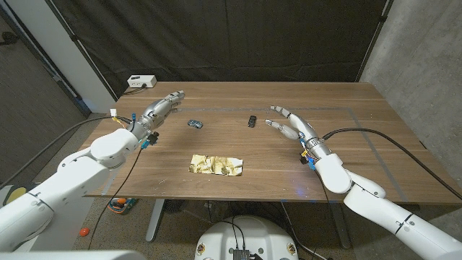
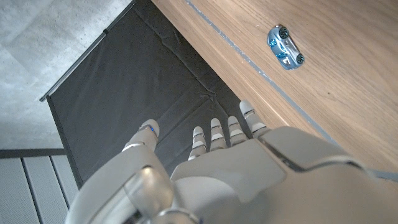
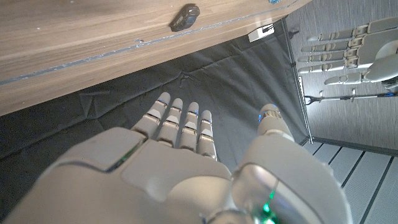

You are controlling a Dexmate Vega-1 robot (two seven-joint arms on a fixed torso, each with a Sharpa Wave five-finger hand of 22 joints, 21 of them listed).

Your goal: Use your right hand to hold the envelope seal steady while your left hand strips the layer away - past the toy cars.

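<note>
1. Head view shows our left hand (image 1: 162, 108) raised over the far left of the wooden table (image 1: 361, 144), fingers stretched out straight and holding nothing.
2. Our right hand (image 1: 294, 126) hovers over the right side, fingers spread apart, also holding nothing.
3. The envelope (image 1: 216, 165), gold and crinkled, lies near the front edge at about the middle, well apart from both hands. We cannot make out its seal or the peel-off layer from here.
4. Two toy cars sit farther back: a blue toy car (image 1: 195, 124) just right of our left hand, and a dark toy car (image 1: 251, 120) left of our right hand. Both lie between the hands, beyond the envelope.
5. The left wrist view catches the blue car (image 2: 285, 47) on the wood; the right wrist view catches the dark one (image 3: 185, 17).
6. We judge that no step has begun; both hands must come in toward the envelope.
7. Risks, as we see them: a hand sweeping inward low could knock a car; the foil looks light, so pressing it off-centre could let it slide or crumple; pulling before the right hand pins the seal would drag the whole envelope.
</note>
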